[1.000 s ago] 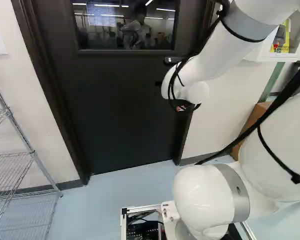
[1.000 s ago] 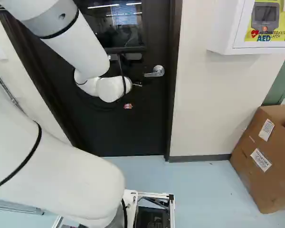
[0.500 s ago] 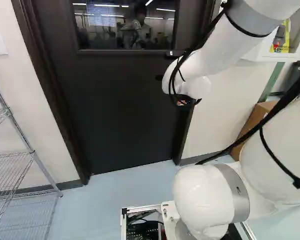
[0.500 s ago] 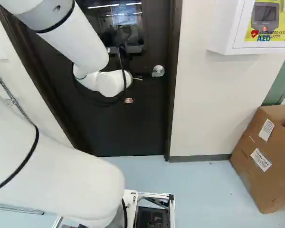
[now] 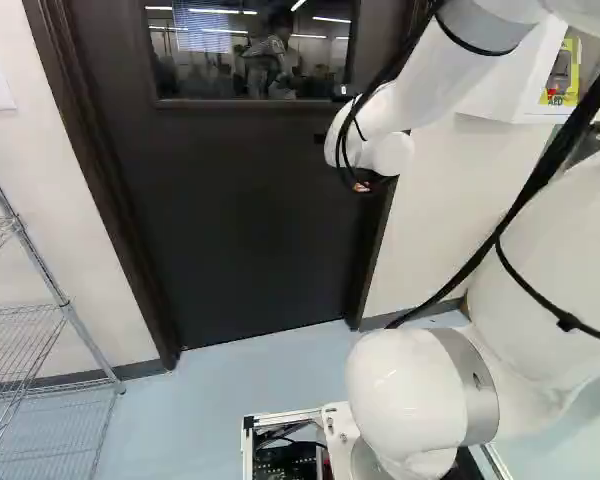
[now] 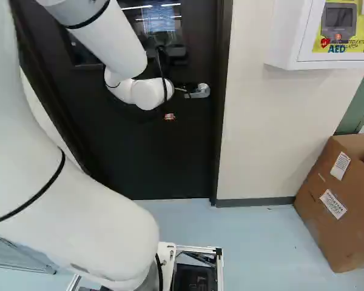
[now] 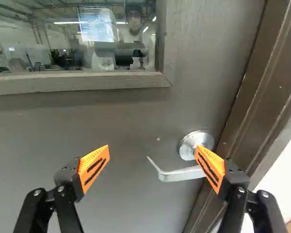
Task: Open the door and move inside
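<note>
Black, orange-padded fingers (image 7: 212, 167) stand wide apart, gripping nothing, by the silver metal lever handle (image 7: 180, 174) on the dark windowed door (image 7: 126, 124) (shut, by its look), presumably placed there to push the lever down; contact I cannot tell.

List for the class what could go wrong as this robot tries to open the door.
The end effector is open and off-centre around the lever handle, so closing might knock it sideways.
The finger nearer the door frame could scrape that frame.
Black cables looped at the wrist might snag as the handle turns.
</note>
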Robot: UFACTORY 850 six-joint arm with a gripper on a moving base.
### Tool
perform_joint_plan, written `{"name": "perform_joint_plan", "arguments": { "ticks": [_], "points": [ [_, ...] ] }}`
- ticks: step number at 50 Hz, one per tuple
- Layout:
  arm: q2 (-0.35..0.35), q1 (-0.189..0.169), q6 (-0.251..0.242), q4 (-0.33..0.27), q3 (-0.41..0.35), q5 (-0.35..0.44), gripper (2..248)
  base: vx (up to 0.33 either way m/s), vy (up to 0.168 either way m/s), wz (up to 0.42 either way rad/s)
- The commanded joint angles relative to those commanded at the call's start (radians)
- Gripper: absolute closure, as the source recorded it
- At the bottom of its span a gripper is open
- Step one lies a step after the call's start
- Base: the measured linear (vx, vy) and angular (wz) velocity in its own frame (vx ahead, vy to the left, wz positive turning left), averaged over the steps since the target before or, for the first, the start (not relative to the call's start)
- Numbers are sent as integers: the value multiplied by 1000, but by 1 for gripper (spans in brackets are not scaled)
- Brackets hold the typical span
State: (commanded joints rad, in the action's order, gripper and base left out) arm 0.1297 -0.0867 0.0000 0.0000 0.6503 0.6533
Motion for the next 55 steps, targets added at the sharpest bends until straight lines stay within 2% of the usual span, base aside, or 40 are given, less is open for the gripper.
{"name": "perform_joint_plan", "arguments": {
  "ticks": [21,41,55],
  "points": [
    [-108,6,0,0,85,0,3,0,0,0],
    [-142,6,0,0,76,0,3,0,0,0],
    [-121,-11,0,0,24,0,3,0,0,0]
  ]
}}
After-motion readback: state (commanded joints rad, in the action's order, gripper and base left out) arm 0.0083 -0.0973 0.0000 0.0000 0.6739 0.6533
